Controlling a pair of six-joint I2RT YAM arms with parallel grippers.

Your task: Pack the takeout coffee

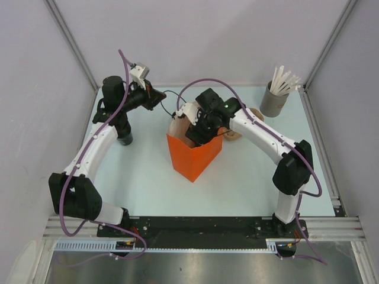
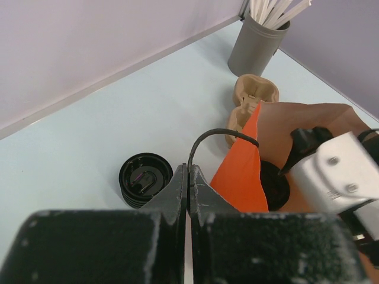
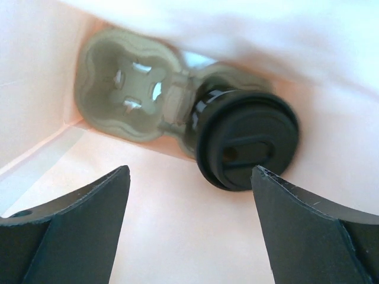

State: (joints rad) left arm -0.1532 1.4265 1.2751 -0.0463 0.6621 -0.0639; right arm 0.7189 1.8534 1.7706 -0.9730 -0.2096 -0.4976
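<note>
- The right claw is released: its two dark fingers stand wide apart and touch nothing.
- That claw hangs inside the mouth of the orange bag, pointing down into it, with the bag's pale inner walls on every side of it.
- The takeout coffee sits in the bag, beyond the right claw's tips and nearer its right finger. Its round black lid faces the claw.
- The cup is seated in one cell of a pulp tray. The tray's other cell, ahead of the left finger, holds nothing.
- The left claw is clenched, its fingertips pressed together. A thin black cord handle rises from between the tips and arcs over to the bag's rim, so the claw is grasping that cord.
- The bag's orange corner stands just right of the left claw's tips.
- A lidded black cup stands on the counter, just left of and beyond those tips.
- Farther ahead of the left claw and to its right, a tan moulded carrier lies behind the bag. Past that is a grey tub of white sticks.
</note>
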